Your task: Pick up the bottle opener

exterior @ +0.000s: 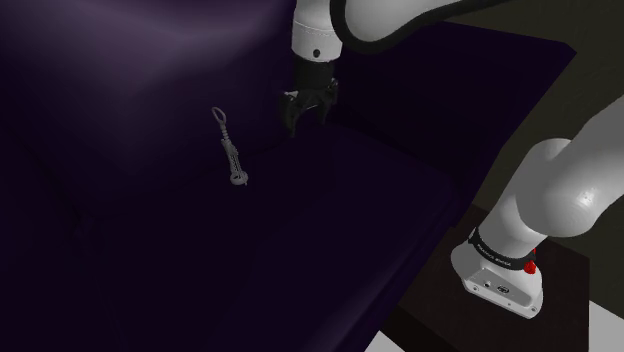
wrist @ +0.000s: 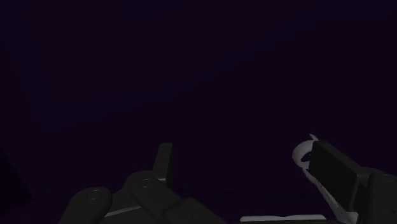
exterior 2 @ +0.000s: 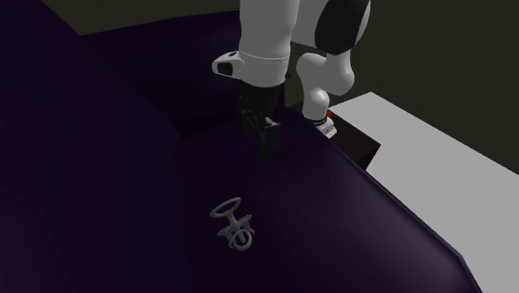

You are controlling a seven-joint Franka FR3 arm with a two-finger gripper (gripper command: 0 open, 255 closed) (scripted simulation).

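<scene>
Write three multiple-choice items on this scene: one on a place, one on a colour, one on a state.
1. In the shoulder view, where does the bottle opener lie relative to the gripper?
A. to its right
B. to its left
C. between its fingers

2. What colour is the surface under the bottle opener?
A. bright yellow
B. green
C. dark purple

3. What state is the gripper in?
A. open, holding nothing
B. shut on the bottle opener
C. shut on nothing

Answers:
1. B: the bottle opener lies flat on the surface, apart from the gripper, toward the shoulder view's left.
2. C: the whole surface around the pale grey bottle opener is dark purple.
3. A: the fingers stand apart in the shoulder and wrist views, with nothing clasped between them.
</scene>
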